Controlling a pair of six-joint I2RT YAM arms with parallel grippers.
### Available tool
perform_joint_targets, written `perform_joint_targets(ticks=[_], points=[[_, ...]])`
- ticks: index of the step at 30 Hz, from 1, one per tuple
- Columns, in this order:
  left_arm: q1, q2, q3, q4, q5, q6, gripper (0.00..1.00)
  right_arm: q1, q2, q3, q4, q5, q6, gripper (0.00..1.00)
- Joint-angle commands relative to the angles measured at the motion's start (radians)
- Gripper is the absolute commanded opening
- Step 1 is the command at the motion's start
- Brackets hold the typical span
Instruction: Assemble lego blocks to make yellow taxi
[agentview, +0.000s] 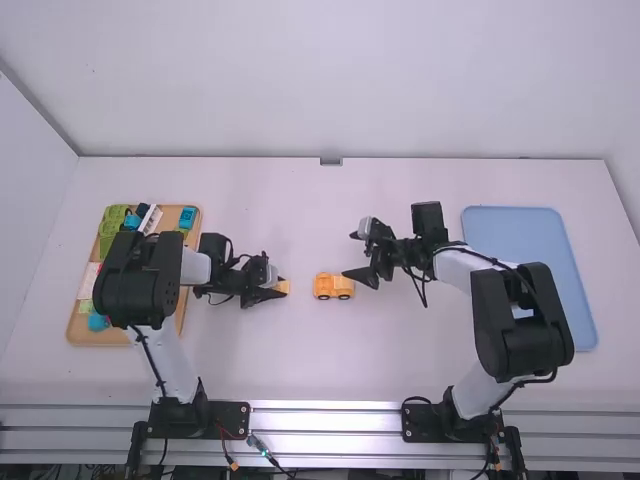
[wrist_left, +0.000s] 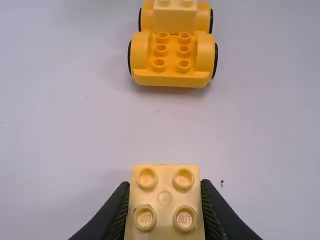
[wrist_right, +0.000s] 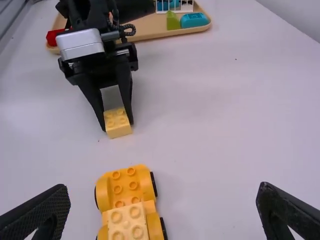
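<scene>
- left claw (wrist_left: 165, 186) is pinching pale yellow block (wrist_left: 165, 222), near yellow car base (wrist_left: 171, 78)
- base is sitting on desk (wrist_left: 60, 140) right of it, long axis pointing at block, bare studs nearer
- right claw (wrist_right: 164, 189) is hovering wide by base's other end

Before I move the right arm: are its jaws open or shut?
Open. The right gripper has its jaws spread wide apart in its wrist view, nothing clamped between them.
</scene>
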Motion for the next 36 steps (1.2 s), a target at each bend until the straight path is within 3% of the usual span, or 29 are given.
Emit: perform_joint_targets(ticks=[1,9,19,32,36], points=[[-0.006,0.01,0.011,-0.008,-0.008,0.003,0.23,0.0,0.006,0.014,-0.005,-0.012,-0.019,0.99],[0.001,0.009,0.016,0.0,0.014,-0.003,0.26,0.0,0.006,-0.037,0.042,-0.008,-0.027,0.99],[-0.007,-0.04,0.108,-0.145,0.075,-0.004,0.24,0.013,0.012,-0.13,0.133,-0.012,-0.026,0.99],[-0.098,-0.134,0.128,-0.202,0.063,-0.008,0.22,0.054,0.232,-0.148,0.359,-0.061,-0.035,0.99],[-0.145,-0.148,0.128,-0.136,0.035,-0.127,0.19,0.05,0.274,-0.148,0.37,-0.058,-0.085,0.99]])
